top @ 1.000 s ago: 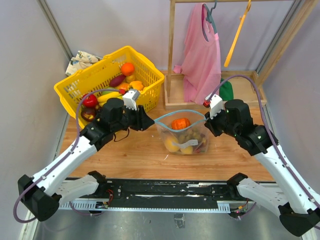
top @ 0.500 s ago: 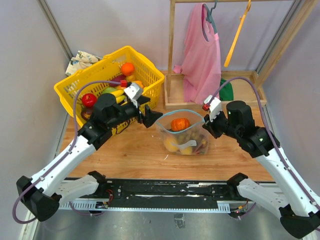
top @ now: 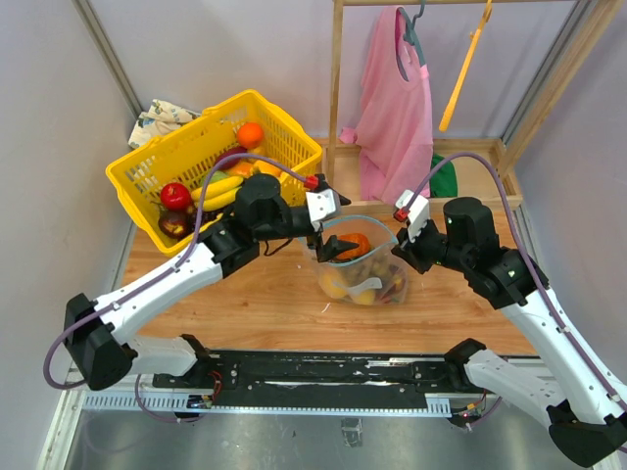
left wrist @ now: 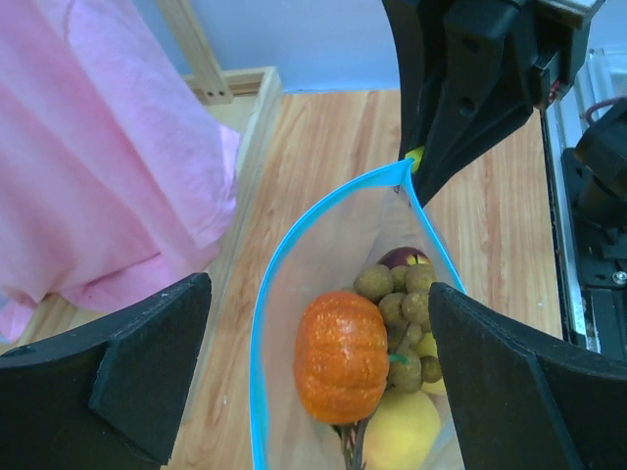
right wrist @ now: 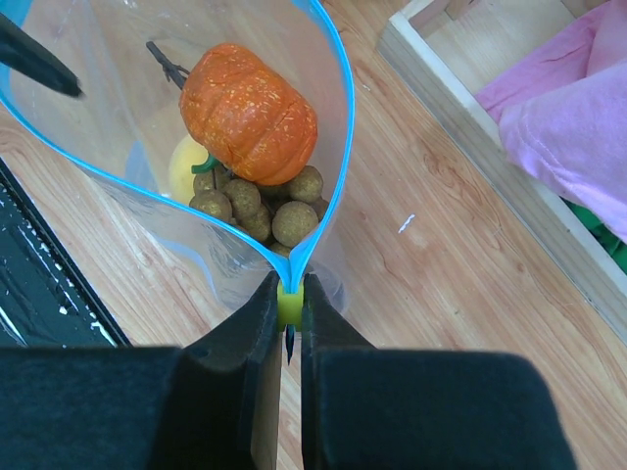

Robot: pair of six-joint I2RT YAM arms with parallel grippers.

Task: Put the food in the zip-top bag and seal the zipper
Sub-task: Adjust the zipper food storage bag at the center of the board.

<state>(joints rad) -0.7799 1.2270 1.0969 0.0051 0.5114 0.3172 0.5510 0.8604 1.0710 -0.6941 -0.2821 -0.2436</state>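
Observation:
The clear zip-top bag stands on the wooden table with its mouth wide open. Its blue zipper forms an open loop. Food lies inside: an orange pumpkin, a brownish grape cluster and yellow fruit. My left gripper hovers open over the bag's mouth, its fingers straddling the pumpkin and touching nothing. My right gripper is shut on the bag's right corner, pinching the yellow-green slider at the zipper's end.
A yellow basket with more toy fruit stands at the back left, a crumpled cloth behind it. A wooden rack with a pink garment stands behind the bag. A black rail runs along the near edge.
My left gripper has opened and swung right from the bag's left rim to above its mouth. The right gripper still holds the corner, hardly moved.

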